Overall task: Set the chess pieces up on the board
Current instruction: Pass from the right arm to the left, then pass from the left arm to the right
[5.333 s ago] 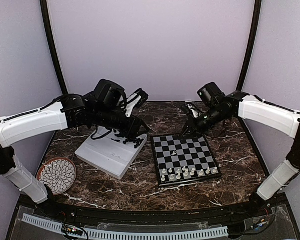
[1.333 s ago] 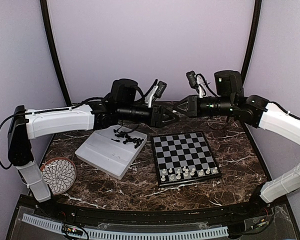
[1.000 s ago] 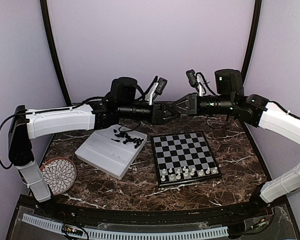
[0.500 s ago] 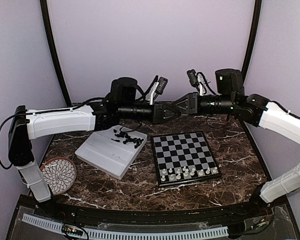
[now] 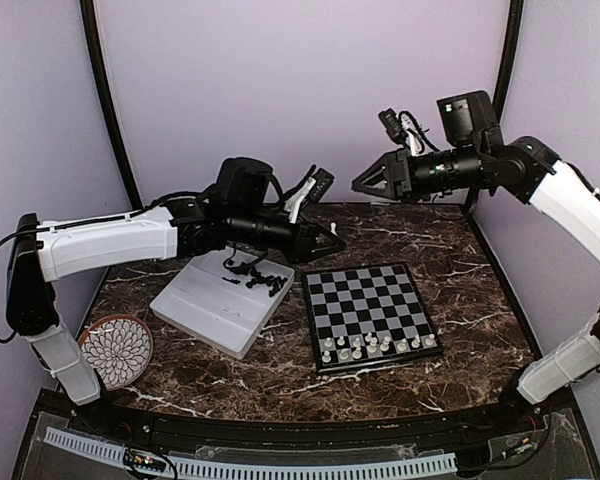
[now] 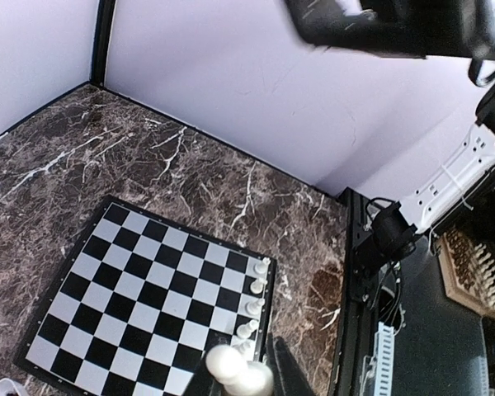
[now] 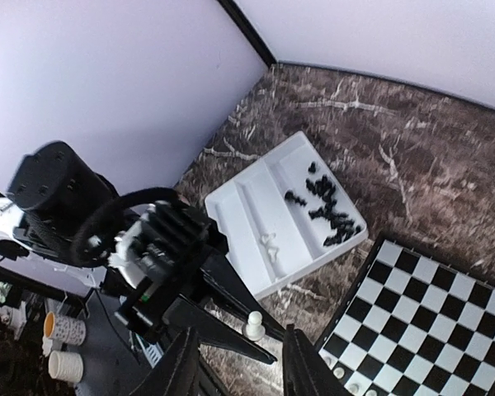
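Grip of narrow-set left gripper [image 5: 332, 242] on small white plastic chess piece [image 7: 253, 322], above dark marble counter [image 5: 460, 250] just past far edge of flat black-and-grey checked board [image 5: 365, 295], empty squares down and nearward; right gripper [image 5: 360, 186] parted, empty, higher and farther off.

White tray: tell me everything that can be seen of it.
The white tray is a thick rectangular box, plastic by its look, with ridges dividing it into long compartments. It lies flat on the marble table, turned at an angle. It sits left of the chessboard with a narrow gap between them, and apart from the round patterned plate. Black pieces lie strewn along the compartment on its far side, and a couple of white pieces lie in the next one. The rest looks bare.
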`<state>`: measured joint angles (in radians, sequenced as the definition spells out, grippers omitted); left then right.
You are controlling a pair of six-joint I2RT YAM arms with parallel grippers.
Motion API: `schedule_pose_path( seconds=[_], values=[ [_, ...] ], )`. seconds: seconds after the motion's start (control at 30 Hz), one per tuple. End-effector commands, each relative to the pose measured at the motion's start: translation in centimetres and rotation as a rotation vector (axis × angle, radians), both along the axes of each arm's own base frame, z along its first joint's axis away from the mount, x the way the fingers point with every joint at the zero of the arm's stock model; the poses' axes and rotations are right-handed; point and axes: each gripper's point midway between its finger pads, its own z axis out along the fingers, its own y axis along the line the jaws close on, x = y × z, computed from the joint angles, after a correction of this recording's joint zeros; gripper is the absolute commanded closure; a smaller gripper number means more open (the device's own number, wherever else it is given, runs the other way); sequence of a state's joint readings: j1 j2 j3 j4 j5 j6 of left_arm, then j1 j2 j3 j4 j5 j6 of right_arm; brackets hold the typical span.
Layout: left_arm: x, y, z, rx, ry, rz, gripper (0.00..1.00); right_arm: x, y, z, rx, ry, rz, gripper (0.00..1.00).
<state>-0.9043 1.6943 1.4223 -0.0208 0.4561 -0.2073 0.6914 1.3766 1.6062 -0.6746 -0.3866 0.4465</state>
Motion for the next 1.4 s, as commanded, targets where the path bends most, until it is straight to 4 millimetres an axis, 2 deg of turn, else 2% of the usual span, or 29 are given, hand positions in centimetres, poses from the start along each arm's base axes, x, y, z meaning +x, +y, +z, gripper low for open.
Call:
schedule_pose_path(
  seconds=[0.0,0.27,0.57,1.03,1.23,1.33,1.37],
  values=[
    [-1.8,1.2,1.1,0.087,-0.113,-0.066,0.88,-2.1,1.2,-6.3,-0.109,0.261,0.129,0.65],
    [-2.5,0.9,0.5,0.159,-0.165,-0.108,0.88,-2.9,2.6,-6.3,-0.035,0.337,0.195,0.63],
    [-3.1,0.1,0.6,0.161,-0.17,-0.127,0.88,-3.0,3.3,-7.2,-0.014,0.376,0.224,0.65],
    [-3.1,-0.1,1.1,0.145,-0.172,-0.125,0.88,-3.5,4.4,-8.8,-0.024,0.419,0.268,0.78],
    [-2.6,0.0,1.1,0.151,-0.175,-0.1,0.88,-3.7,4.8,-8.6,-0.014,0.423,0.299,0.97],
    [-1.4,0.5,0.7,0.182,-0.172,-0.016,0.75,-3.5,4.1,-8.4,-0.043,0.373,0.278,1.0],
    [-0.7,0.9,0.3,0.203,-0.183,0.025,0.66,-3.3,3.6,-8.4,-0.061,0.345,0.26,1.0]
  ],
)
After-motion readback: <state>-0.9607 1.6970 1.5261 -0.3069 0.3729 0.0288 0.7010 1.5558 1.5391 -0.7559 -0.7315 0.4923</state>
